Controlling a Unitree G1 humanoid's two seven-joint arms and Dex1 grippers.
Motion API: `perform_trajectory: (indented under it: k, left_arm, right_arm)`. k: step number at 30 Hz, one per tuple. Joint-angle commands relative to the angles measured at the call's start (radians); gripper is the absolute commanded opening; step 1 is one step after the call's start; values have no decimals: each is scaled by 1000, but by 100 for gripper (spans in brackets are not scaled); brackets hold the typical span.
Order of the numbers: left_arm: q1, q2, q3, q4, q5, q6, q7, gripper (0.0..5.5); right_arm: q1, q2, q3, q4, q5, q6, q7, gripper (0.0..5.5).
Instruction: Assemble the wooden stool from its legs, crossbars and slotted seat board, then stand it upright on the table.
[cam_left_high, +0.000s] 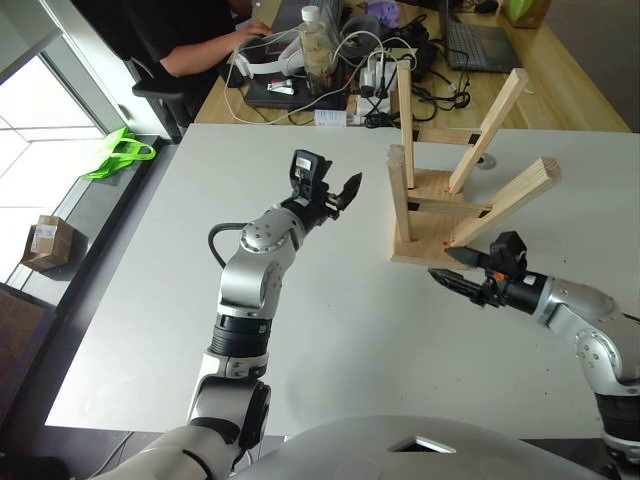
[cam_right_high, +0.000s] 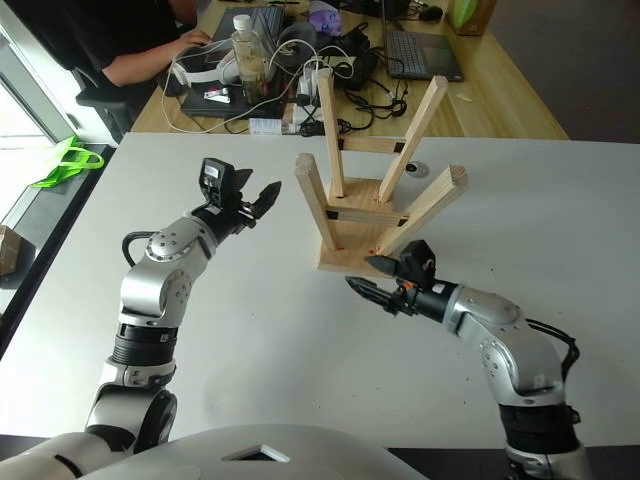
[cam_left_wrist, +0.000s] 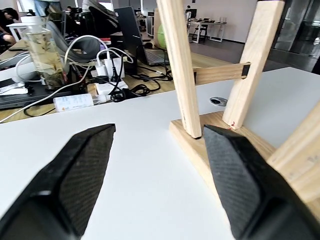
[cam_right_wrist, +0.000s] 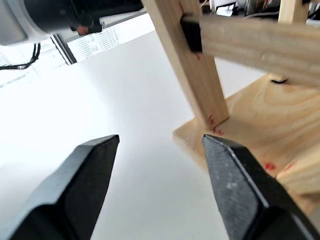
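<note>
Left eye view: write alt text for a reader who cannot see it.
A pale wooden stool rests upside down on a white table. The open left gripper hovers beside it; the open right gripper is by its seat board.

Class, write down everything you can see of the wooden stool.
The stool is pale bare wood, assembled and upside down: its seat board lies flat on the white table, four splayed legs point up, joined by crossbars. The open left gripper hangs to its left, apart; the open right gripper sits at its near corner.
</note>
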Motion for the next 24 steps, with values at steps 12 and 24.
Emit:
perform_trajectory:
  k: [12, 24]
  left_arm:
    - [-6, -181, 181, -241, 117, 193, 511, 322]
    - [53, -37, 174, -263, 22, 340, 295, 322]
  right_arm:
    - [-113, 482, -178, -15, -293, -118, -901, 312]
    - [-161, 482, -273, -5, -289, -102, -920, 312]
